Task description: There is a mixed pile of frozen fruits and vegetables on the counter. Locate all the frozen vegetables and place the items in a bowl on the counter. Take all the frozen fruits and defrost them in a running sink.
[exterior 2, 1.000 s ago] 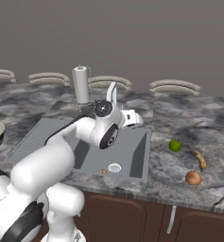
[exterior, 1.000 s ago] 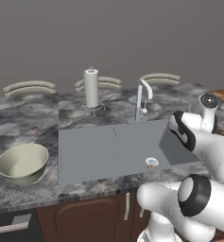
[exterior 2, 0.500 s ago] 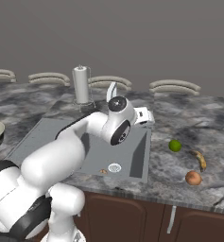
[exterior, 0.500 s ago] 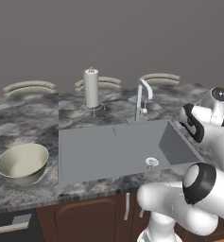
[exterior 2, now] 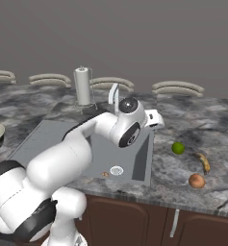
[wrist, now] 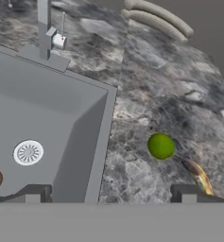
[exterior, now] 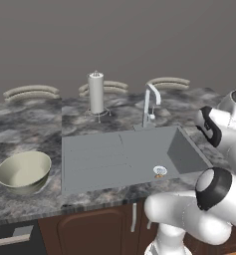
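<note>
From the left base view, the grey sink (exterior: 124, 157) sits in the dark counter (exterior: 30, 134). A small orange-brown fruit (exterior: 160, 175) lies inside the sink, close to the round drain (exterior: 160, 171) but not touching it. The cream-green bowl (exterior: 24, 172) stands on the counter to the left of the sink, well apart from it. A tap (exterior: 149, 104) rises at the back edge of the sink.

From the right base view, the white arm reaches over the sink (exterior 2: 62, 144). A lime-green ball (exterior 2: 178, 148) lies on the counter right of the sink. A reddish-brown lump (exterior 2: 196, 181) lies farther right and nearer the front. A thin brown-yellow thing (exterior 2: 204, 163) lies between them.

In the hand view, the gripper (wrist: 108, 194) has its tips wide apart and holds nothing. It hangs above the sink's right rim. The green ball (wrist: 161, 145) is on the counter just right of the sink.
</note>
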